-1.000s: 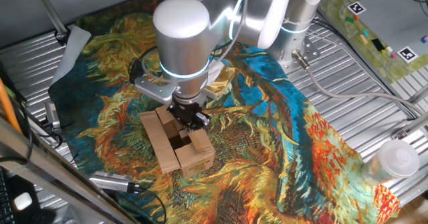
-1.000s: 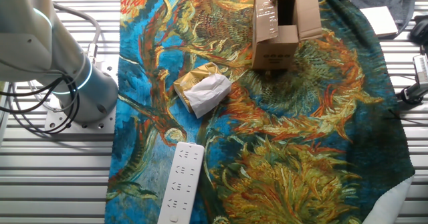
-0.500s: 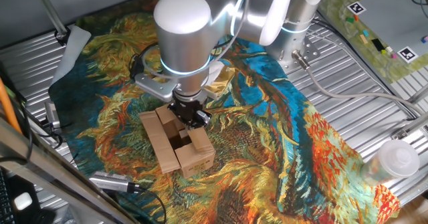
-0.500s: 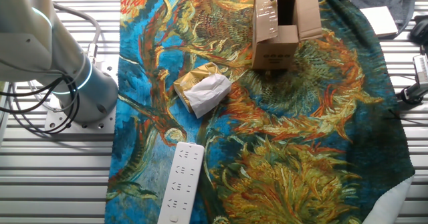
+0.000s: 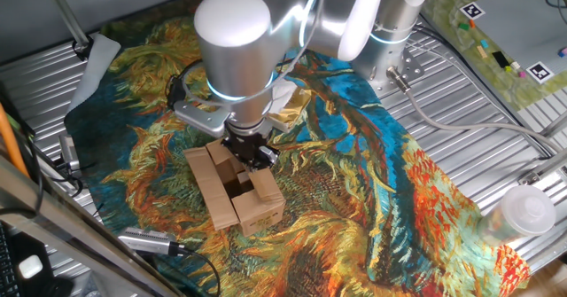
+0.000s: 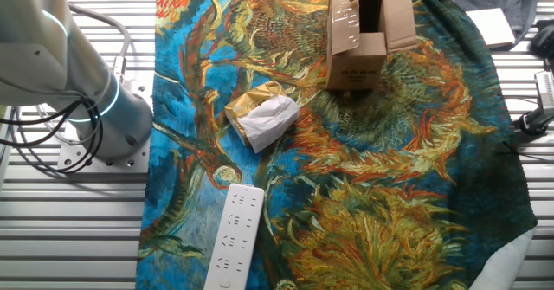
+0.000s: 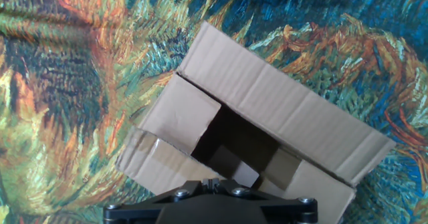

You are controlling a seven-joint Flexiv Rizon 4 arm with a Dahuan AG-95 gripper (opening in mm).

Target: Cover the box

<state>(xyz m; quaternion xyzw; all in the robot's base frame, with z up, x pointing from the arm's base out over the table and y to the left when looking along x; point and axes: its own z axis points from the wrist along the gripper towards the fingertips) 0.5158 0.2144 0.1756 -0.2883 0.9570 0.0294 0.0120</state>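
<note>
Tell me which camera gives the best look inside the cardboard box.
The hand view: the cardboard box fills it, dark opening between flaps visible. One fixed view shows it whole but small under the claw. The other crops it at the top edge.

**A robot lab bench**

This looks like a robotics lab or test cell. The table (image 5: pixel 496 164) is bare ribbed metal, with a bright painted-flower cloth (image 6: pixel 389 203) spread over it. The robot arm (image 6: pixel 52 56) is bolted to the metal at its base. Loose cables (image 5: pixel 469 124) run across the surface, and a white power strip (image 6: pixel 232 235) lies on the cloth. Black-and-white square markers (image 5: pixel 471 11) sit on a board at the far corner.
</note>
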